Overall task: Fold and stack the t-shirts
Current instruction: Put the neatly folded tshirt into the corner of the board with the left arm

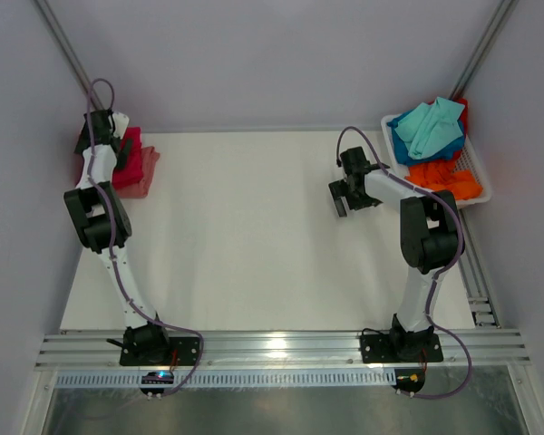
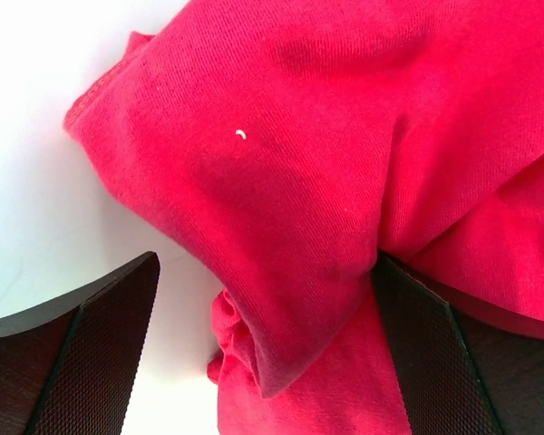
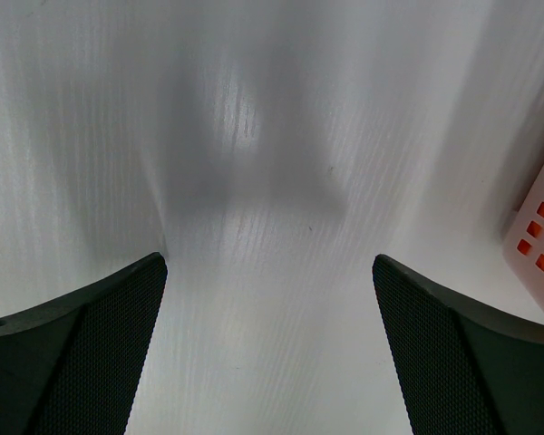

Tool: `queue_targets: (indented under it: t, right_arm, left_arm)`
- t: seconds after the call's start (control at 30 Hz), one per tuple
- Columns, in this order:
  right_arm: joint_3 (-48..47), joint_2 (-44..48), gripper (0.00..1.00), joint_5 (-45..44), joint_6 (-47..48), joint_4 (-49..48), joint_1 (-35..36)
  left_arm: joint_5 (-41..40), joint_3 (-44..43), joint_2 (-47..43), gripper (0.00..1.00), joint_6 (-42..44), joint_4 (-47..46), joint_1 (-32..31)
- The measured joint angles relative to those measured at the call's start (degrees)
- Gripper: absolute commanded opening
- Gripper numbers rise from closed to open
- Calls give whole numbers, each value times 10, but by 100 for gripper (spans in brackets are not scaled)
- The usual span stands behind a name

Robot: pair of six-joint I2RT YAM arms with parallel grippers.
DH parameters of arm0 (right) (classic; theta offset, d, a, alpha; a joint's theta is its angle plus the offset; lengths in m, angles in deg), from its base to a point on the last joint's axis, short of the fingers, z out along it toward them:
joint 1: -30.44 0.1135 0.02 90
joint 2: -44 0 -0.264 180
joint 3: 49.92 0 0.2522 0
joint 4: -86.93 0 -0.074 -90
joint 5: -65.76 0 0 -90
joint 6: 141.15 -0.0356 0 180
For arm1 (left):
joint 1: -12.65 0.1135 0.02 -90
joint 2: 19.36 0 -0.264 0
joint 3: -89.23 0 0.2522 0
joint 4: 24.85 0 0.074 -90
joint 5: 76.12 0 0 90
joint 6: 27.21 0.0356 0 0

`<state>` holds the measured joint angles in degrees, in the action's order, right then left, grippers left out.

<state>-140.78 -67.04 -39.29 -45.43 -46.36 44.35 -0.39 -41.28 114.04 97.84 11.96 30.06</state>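
Left gripper (image 2: 265,263) over red t-shirt (image 2: 299,163), far-left corner; right gripper (image 3: 267,263) empty.
Left fingers spread, straddling a rumpled fold of the red t-shirt, which lies on a paler pink shirt (image 1: 147,181). Right fingers also spread, above bare table (image 1: 254,236) just beside the basket (image 1: 479,181) at the far-right corner, which holds more shirts. Judgement: the knit is light and limp and will sag and drag, so pinch the hemmed edge, not the bulky fold.

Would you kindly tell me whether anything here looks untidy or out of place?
The red t-shirt at the far left of the table looks bunched and wrinkled rather than flatly folded, with a pink shirt showing at its edge. In the basket, the teal shirt is heaped loosely above the rim.
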Motion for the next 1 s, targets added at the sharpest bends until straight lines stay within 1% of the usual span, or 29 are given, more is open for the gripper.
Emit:
queue_targets:
  t: [0.3, 0.57, 0.77, 0.87, 1.0]
  right_arm:
    - [0, 0, 100, 2, 0, 0, 0]
    - [0, 0, 99, 9, 0, 0, 0]
    - [0, 0, 99, 14, 1, 0, 0]
    - [0, 0, 99, 16, 2, 0, 0]
    - [0, 0, 99, 18, 3, -1, 0]
  left_arm:
    - [-65, 35, -25, 99, -23, -45, -16]
    - [-83, 46, -63, 99, -33, -71, -38]
    - [-102, 46, -76, 99, -28, -116, -54]
    - [-83, 46, -76, 99, -35, -118, -55]
    - [-6, 48, -76, 99, -75, -96, -53]
